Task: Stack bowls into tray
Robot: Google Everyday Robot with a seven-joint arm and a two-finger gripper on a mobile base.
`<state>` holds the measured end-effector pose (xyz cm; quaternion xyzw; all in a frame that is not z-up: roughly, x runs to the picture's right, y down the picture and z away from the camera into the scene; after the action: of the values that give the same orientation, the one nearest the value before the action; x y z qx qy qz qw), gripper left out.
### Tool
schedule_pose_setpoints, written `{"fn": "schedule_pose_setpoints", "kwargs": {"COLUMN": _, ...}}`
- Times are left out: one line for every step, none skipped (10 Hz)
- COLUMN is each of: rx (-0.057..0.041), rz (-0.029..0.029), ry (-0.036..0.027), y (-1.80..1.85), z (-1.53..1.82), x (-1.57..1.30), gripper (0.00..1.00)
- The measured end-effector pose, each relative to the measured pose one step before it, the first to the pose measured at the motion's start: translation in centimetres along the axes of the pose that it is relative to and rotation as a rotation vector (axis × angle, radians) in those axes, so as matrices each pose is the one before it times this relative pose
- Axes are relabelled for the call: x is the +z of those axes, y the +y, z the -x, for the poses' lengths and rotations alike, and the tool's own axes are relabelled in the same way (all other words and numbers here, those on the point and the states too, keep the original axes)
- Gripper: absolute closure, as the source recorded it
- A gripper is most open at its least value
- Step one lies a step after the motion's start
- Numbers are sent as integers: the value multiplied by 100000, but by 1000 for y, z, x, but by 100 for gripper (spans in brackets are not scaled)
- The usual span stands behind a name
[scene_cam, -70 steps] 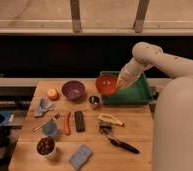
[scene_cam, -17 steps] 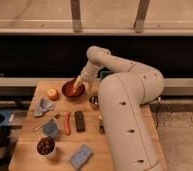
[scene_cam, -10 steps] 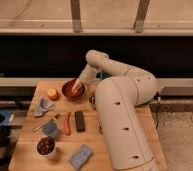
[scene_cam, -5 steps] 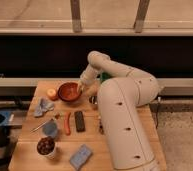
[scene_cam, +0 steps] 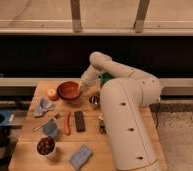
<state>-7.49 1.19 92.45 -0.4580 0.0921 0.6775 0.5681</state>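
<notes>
**Grip taken on the bowl rim, lift to the tray still ahead**

Bowl first: the glossy orange-red round bowl [scene_cam: 69,91] sat on the wooden table [scene_cam: 27,145] a little left of the frame's centre, upright, and I could not make out the purple bowl apart from it, so I could not tell whether one lay nested under the other. My gripper [scene_cam: 82,88] was down at the bowl's right rim, fingers drawn together on that rim as far as I could judge, the arm reaching in from the right. I took this to be the grasping step of the task, with the orange-red bowl already carried here.

The green rectangular plastic tray [scene_cam: 106,78] lay to the right, nearly all of it hidden behind my arm; only a sliver of green showed.

By my reckoning the next move called for a straight lift, keeping the bowl level so it would not slip from a rim pinch, then a swing rightward over the tray. The small metal cup [scene_cam: 94,100] stood just beside the bowl on that side, so the lift needed height before any sideways travel. An orange round fruit [scene_cam: 52,93] rested just left of the bowl, out of the way.
</notes>
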Motion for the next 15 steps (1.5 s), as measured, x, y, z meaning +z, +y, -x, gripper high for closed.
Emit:
{"fn": "schedule_pose_setpoints", "kwargs": {"rx": -98, "rz": 290, "ry": -683, "y": -118, "z": -73, "x": -409, "gripper": 100}}
{"fn": "schedule_pose_setpoints", "kwargs": {"rx": -296, "rz": 48, "ry": -769, "y": -8, "z": -110, "x": -551, "gripper": 100}}
{"fn": "schedule_pose_setpoints", "kwargs": {"rx": -984, "rz": -383, "ry": -1464, "y": 421, "z": -120, "x": -1212, "gripper": 100}}
{"fn": "schedule_pose_setpoints", "kwargs": {"rx": -835, "rz": -616, "ry": -1312, "y": 301, "z": 3, "x": -1019, "gripper": 100}}
{"fn": "schedule_pose_setpoints", "kwargs": {"rx": -825, "rz": -672, "ry": -2393, "y": 322, "z": 84, "x": -1721, "gripper": 100}}
{"fn": "schedule_pose_setpoints", "kwargs": {"rx": -765, "rz": -583, "ry": -2767, "y": 250, "z": 187, "x": -1909, "gripper": 100}}
{"fn": "schedule_pose_setpoints", "kwargs": {"rx": -681, "rz": -875, "ry": -3391, "y": 390, "z": 339, "x": -2262, "gripper": 100}}
{"fn": "schedule_pose_setpoints", "kwargs": {"rx": -241, "rz": -1228, "ry": -3388, "y": 17, "z": 427, "x": -2109, "gripper": 100}}
{"fn": "schedule_pose_setpoints", "kwargs": {"rx": 244, "rz": -1284, "ry": -3814, "y": -551, "z": 829, "x": -2218, "gripper": 100}}
{"fn": "schedule_pose_setpoints", "kwargs": {"rx": 1494, "rz": -1209, "ry": -4108, "y": -1284, "z": 1040, "x": -2127, "gripper": 100}}
{"fn": "schedule_pose_setpoints", "kwargs": {"rx": 1858, "rz": -815, "ry": -2589, "y": -1240, "z": 581, "x": -1195, "gripper": 100}}
{"fn": "schedule_pose_setpoints", "kwargs": {"rx": 2914, "rz": -1076, "ry": -2648, "y": -1738, "z": 535, "x": -1216, "gripper": 100}}
{"fn": "schedule_pose_setpoints", "kwargs": {"rx": 3639, "rz": -1028, "ry": -2075, "y": -1754, "z": 413, "x": -915, "gripper": 100}}
{"fn": "schedule_pose_setpoints", "kwargs": {"rx": 5398, "rz": -1238, "ry": -1871, "y": -2333, "z": 400, "x": -758, "gripper": 100}}
{"fn": "schedule_pose_setpoints", "kwargs": {"rx": 3710, "rz": -523, "ry": -883, "y": -1560, "z": 275, "x": -364, "gripper": 100}}
